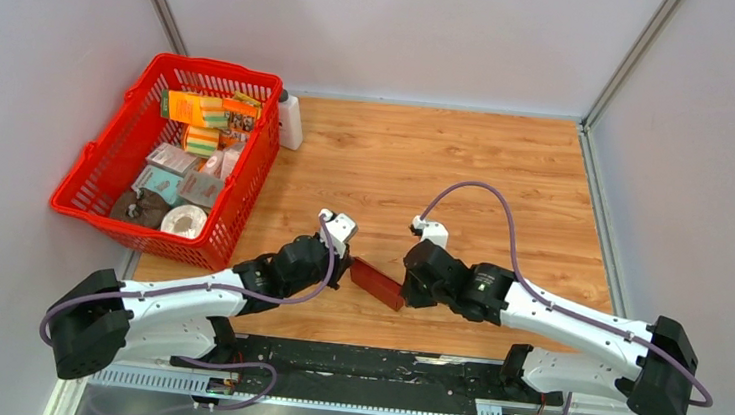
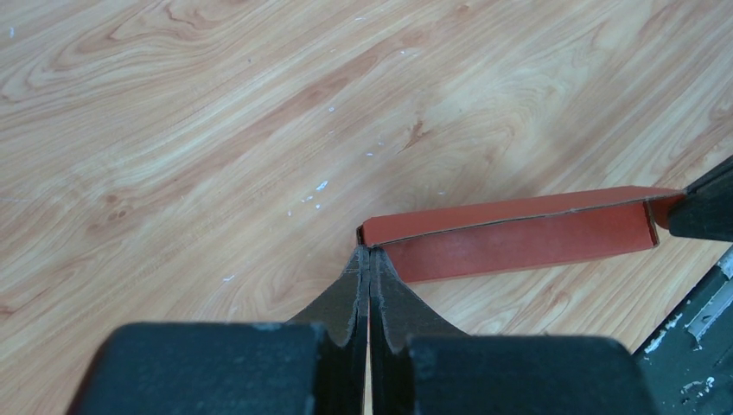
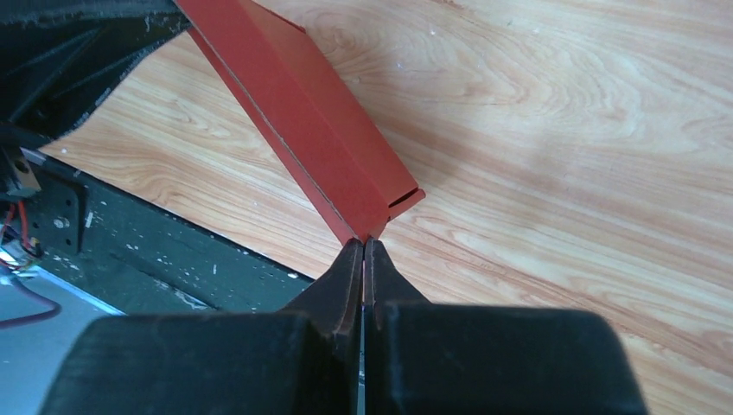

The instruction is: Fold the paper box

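The paper box point(image 1: 377, 282) is a dark red cardboard box held in the air between both arms, near the table's front edge. My left gripper point(image 1: 347, 262) is shut on its left end; in the left wrist view the closed tips point(image 2: 370, 252) pinch the corner of the paper box point(image 2: 519, 233). My right gripper point(image 1: 406, 289) is shut on the opposite end. In the right wrist view its closed tips point(image 3: 364, 243) clamp the lower corner of the paper box point(image 3: 302, 121), which stretches up and left.
A red plastic mesh basket point(image 1: 95, 179) with printed packages stands at the back left. A white bottle point(image 1: 290, 118) stands beside it. The black base rail point(image 1: 370, 363) runs along the table's near edge, just below the box.
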Motion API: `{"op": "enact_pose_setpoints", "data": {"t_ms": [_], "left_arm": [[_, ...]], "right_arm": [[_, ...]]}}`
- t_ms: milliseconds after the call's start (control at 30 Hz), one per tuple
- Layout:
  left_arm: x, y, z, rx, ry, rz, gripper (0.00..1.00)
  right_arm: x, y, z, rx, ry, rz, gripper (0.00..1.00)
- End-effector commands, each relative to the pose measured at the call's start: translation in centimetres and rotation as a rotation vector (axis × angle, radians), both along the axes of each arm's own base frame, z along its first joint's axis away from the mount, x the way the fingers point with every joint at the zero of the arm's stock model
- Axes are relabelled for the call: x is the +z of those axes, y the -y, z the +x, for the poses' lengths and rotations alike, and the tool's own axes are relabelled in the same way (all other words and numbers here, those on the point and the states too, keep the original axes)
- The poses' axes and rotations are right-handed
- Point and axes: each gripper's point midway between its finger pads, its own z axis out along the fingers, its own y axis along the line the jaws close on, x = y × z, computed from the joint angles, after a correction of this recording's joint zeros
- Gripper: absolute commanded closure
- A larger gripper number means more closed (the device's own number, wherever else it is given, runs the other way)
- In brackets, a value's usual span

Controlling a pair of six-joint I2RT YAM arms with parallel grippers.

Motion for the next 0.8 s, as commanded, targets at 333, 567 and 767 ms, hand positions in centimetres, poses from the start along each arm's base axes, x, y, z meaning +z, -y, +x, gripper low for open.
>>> {"op": "enact_pose_setpoints", "data": {"t_ms": [333, 567, 767], "left_arm": [[0.8, 1.7, -0.6, -0.052, 0.021, 0.014, 1.00], [0.9, 1.8, -0.7, -0.059, 0.038, 0.038, 1.00], [0.6, 1.9, -0.8, -0.064, 0.041, 0.049, 1.00]], "right_arm": [[2.9, -1.1, 1.7, -0.245, -0.146, 0.374, 1.00], [3.1, -1.0, 2.1, -0.291, -0.209, 0.480, 1.00], [4.6, -0.6, 2.4, -0.318, -0.204, 0.572, 1.00]]}}
